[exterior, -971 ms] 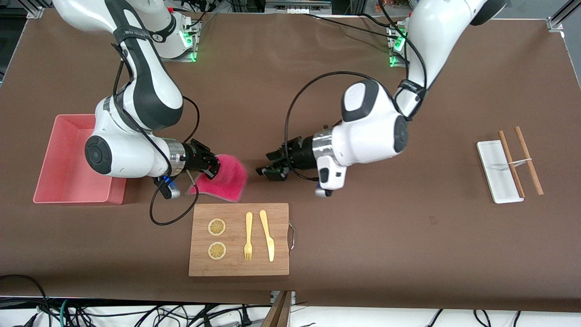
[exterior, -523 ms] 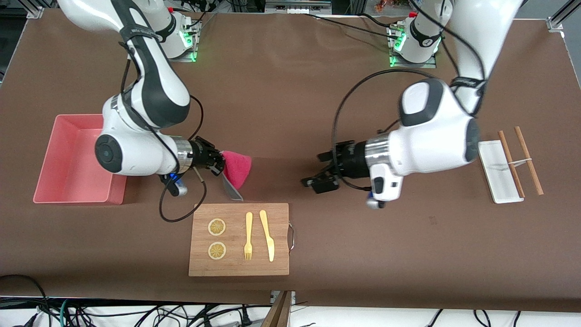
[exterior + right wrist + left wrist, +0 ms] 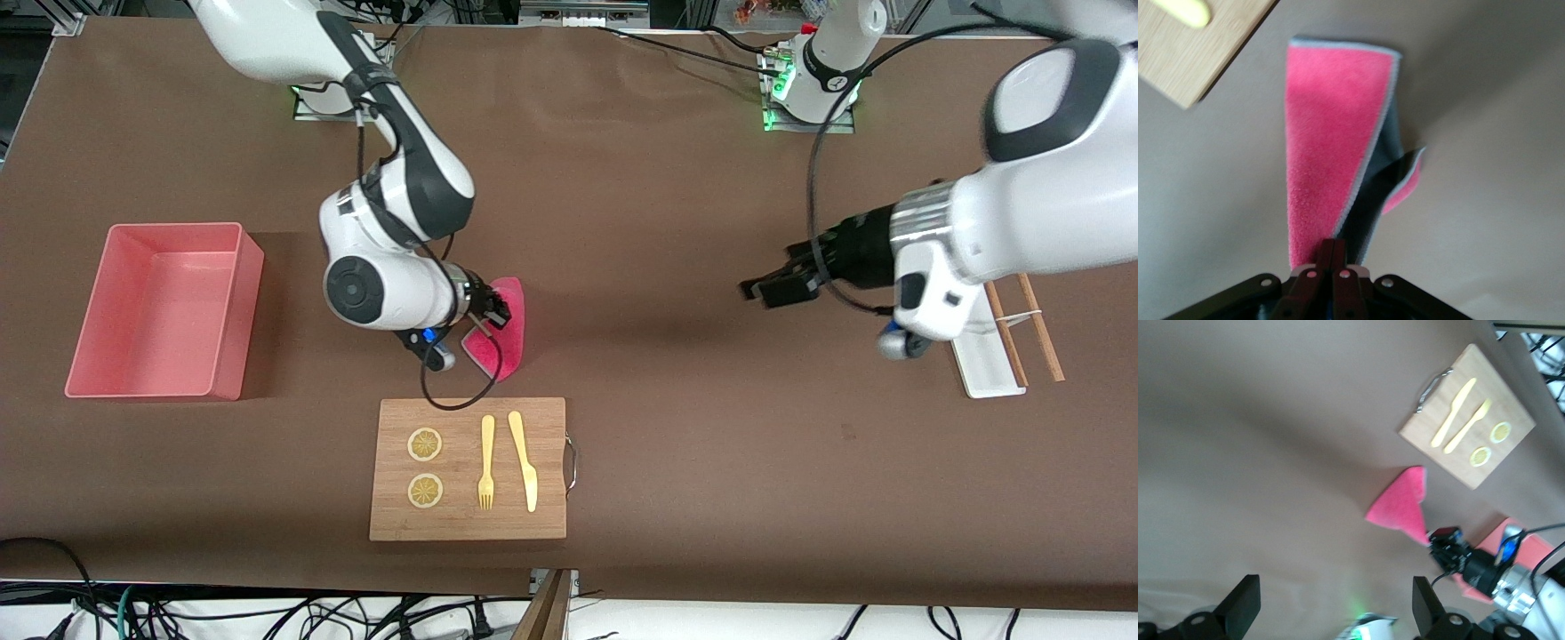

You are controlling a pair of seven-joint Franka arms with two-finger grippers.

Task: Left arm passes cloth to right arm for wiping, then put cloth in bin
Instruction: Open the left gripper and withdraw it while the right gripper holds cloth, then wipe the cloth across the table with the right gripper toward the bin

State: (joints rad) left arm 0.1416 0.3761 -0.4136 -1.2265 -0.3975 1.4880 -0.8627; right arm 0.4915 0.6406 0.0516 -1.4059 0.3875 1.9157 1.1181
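The right gripper (image 3: 498, 313) clenches the cloth (image 3: 504, 331), which hangs above the table just farther from the front camera than the cutting board (image 3: 468, 469). The left gripper (image 3: 772, 289), jaws released and empty, hangs beside the white tray (image 3: 982, 369).

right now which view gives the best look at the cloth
The right wrist view: the cloth fills it, pink face and grey back both showing, pinched in the right end effector. The front view shows it partly hidden by that arm, near the cutting board. The left wrist view shows it small.
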